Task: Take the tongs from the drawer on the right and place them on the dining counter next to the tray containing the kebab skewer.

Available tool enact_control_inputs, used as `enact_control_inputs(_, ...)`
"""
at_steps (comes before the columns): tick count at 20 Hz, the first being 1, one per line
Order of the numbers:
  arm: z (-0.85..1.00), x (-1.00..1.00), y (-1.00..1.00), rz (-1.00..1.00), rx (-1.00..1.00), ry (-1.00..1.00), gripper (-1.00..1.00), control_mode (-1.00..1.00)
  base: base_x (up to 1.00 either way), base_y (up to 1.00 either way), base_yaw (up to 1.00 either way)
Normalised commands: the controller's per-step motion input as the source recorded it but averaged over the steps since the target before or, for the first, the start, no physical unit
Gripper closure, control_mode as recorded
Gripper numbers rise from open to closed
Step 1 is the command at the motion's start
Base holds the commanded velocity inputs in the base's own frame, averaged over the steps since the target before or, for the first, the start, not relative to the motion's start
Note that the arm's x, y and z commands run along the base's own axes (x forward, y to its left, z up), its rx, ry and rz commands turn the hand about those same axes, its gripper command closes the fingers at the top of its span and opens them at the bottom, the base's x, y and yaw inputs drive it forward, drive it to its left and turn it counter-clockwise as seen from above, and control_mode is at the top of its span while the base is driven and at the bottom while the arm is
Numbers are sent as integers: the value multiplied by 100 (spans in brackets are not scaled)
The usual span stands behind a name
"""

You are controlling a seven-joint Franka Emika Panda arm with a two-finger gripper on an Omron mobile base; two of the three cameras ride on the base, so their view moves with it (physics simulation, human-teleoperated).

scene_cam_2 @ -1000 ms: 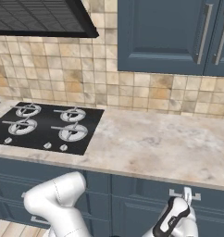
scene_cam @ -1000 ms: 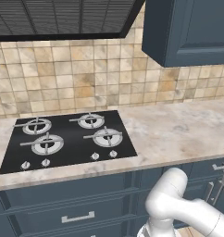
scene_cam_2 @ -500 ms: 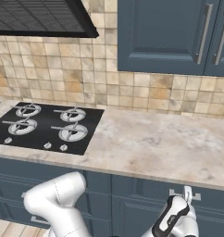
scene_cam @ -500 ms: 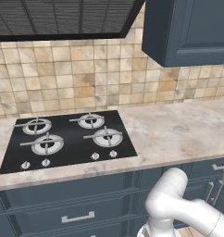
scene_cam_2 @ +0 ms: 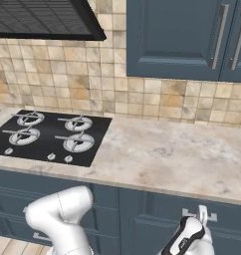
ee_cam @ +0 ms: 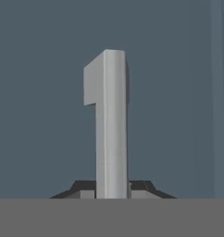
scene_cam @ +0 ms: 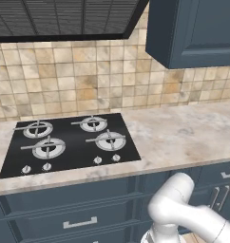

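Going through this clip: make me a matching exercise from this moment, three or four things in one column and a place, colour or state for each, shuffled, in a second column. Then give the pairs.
Things:
1. hob
2. drawer handle
3. gripper
4. wall cabinet

States or places:
A. navy-blue, with long upright bar handles
B. black, set into the stone worktop
C. shut on the handle, at the drawer front under the worktop
D. grey bar, caught between the two dark finger tips

Pairs: 1-B, 2-D, 3-C, 4-A

A beige stone worktop (scene_cam_2: pixel 167 154) (marbled) carries a black hob (scene_cam_2: pixel 48 137).
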Motion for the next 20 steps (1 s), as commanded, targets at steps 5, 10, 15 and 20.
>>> enact_control_inputs(5,0,-44,0,0,0,0,100,-100,0,0,0)
enact_control_inputs(10,0,-46,0,0,0,0,100,-100,0,0,0)
enact_control_inputs(15,0,-41,0,0,0,0,100,-100,0,0,0)
enact_control_inputs(20,0,-39,0,0,0,0,100,-100,0,0,0)
